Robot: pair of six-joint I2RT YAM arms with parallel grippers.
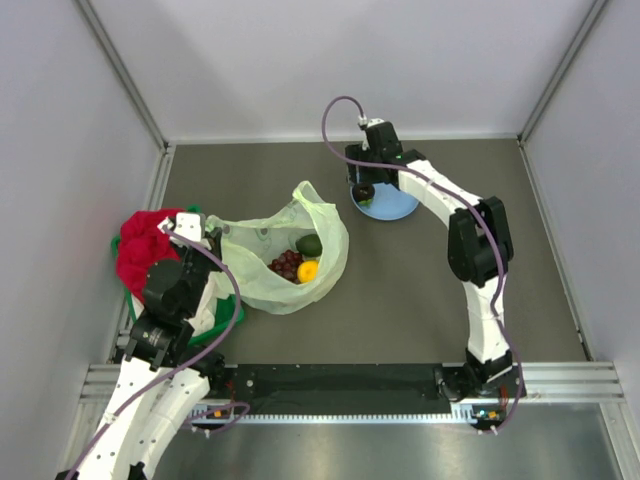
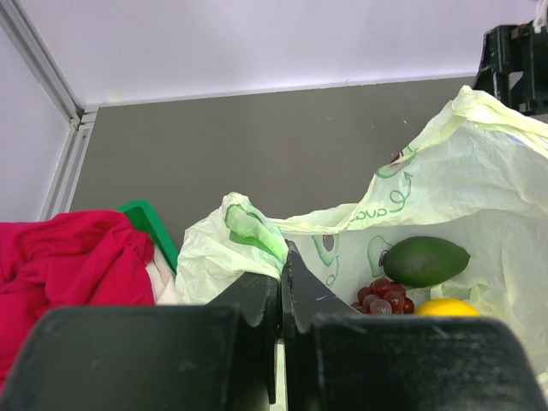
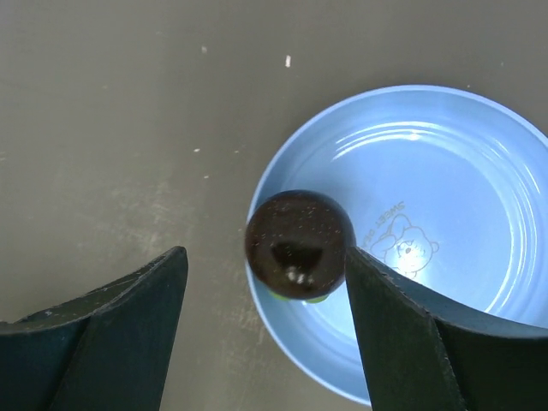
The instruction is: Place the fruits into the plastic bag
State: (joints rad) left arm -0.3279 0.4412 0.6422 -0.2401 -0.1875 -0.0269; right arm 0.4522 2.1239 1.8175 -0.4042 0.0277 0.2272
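Note:
The pale yellow-green plastic bag lies open left of centre. Inside it lie a green avocado-like fruit, a dark red grape bunch and an orange-yellow citrus. My left gripper is shut on a bunched fold of the bag's rim. A small dark round fruit sits at the left edge of the blue plate. My right gripper stands open above this fruit. The fruit lies nearer to its right finger than to its left finger.
A red cloth is heaped over a green basket with white cloth, at the table's left edge beside my left arm. Grey walls close the table on three sides. The blue plate lies right of the bag.

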